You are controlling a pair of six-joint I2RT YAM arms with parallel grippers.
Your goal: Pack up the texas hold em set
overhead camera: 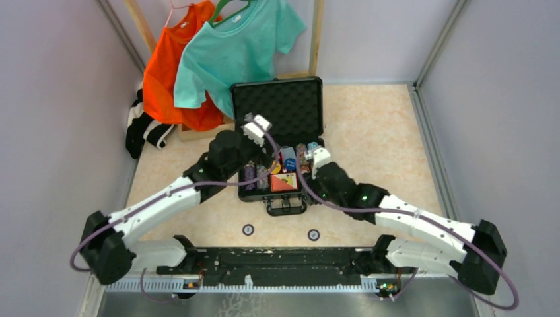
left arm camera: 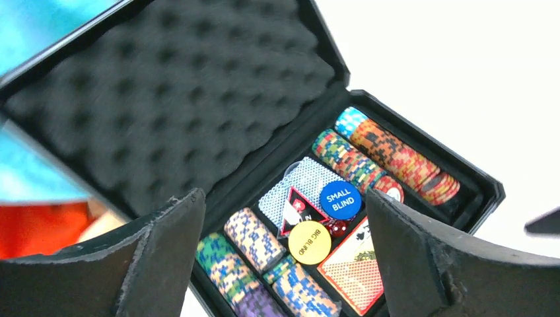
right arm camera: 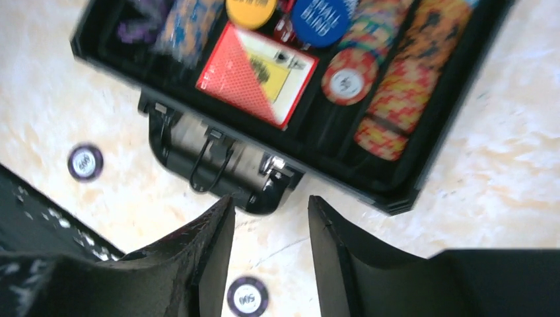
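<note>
**Ana:** Where is the black hard briefcase [overhead camera: 290,105]?

**Ben:** In the middle of the beige marbled bench [overhead camera: 389,145], lying open. Its lid [left arm camera: 165,99], lined with dark egg-crate foam, stands up on the far side, towards the hanging orange T-shirt [overhead camera: 168,72] and teal T-shirt [overhead camera: 238,46]. The black carry handle [right arm camera: 185,148] points at the arms' bases.

**Ana:** What lies inside?

**Ben:** Rows of multicoloured poker chips [left arm camera: 396,155] stand on edge in the slots. A flat red-orange card box [right arm camera: 254,72] lies in the middle compartment, at the handle end. Just beyond it are a round blue button [left arm camera: 340,200] lettered SMALL BLIND and a round yellow button [left arm camera: 309,242] lettered BIG BLIND, just beside each other. A small red die [left arm camera: 338,228] sits right next to both.

**Ana:** Anything outside the case?

**Ben:** Two loose chips [right arm camera: 85,162], dark with white centres, lie flat on the bench near the handle. They are apart from each other, one towards each arm.

**Ana:** And the left gripper [left arm camera: 284,198]?

**Ben:** It hangs over the open case, facing the foam. Its fingers are spread wide with nothing between them.

**Ana:** The right gripper [right arm camera: 271,201]?

**Ben:** It hovers above the near part of the open case, close to the handle. Its fingers are parted by a moderate gap and hold nothing.
</note>
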